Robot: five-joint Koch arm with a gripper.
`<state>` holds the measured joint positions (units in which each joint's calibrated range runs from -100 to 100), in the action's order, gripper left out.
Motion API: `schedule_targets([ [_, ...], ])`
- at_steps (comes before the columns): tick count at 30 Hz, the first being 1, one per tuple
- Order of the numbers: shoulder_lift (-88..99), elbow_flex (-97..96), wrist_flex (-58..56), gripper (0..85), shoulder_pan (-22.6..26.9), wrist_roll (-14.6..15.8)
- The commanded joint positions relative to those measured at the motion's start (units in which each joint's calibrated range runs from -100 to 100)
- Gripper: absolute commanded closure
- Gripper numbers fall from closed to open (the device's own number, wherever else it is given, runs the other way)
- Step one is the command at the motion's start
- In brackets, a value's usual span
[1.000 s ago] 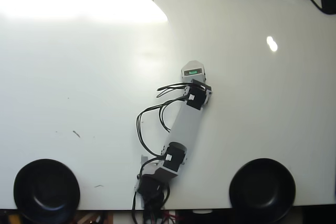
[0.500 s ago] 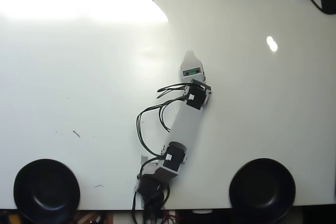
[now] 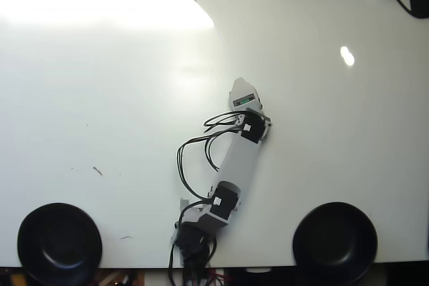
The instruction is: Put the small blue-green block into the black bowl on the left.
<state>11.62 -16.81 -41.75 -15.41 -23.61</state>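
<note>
The grey arm (image 3: 236,159) reaches up a smooth white table (image 3: 100,112), its claw (image 3: 238,85) a single pale tip; whether it is apart or together cannot be told. No block shows anywhere. Far below the claw sit two round, glossy black bowls: one (image 3: 59,242) lower-left, one (image 3: 334,241) lower-right, both at the table's near edge.

The arm's base sits at the near edge of the scene, just left of centre in the overhead view. From there the grey links extend far and slightly right, black cables looping off the left side. The tool (image 3: 239,87) points far, its tip narrowing to a single visible point. The jaws appear stacked from above, so their separation cannot be determined.
</note>
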Motion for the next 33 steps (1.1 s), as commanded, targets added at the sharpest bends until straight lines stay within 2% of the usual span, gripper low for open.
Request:
schedule_targets([
  [1, 2.47, 1.28, 1.83, 43.0, 0.24, -0.15],
  [3, 2.79, 0.35, 2.8, 52.5, 0.29, -0.15],
  [7, 6.22, -5.56, 8.64, 80.9, -0.05, -0.34],
  [13, 7.51, -6.85, 10.01, 82.3, -0.2, -0.34],
  [19, 14.9, -6.21, 5.88, 82.3, 1.56, 0.83],
  [24, 22.18, -6.85, 2.72, 82.3, 5.37, 3.17],
  [33, 34.82, -9.53, 1.99, 82.3, 13.63, 5.42],
])
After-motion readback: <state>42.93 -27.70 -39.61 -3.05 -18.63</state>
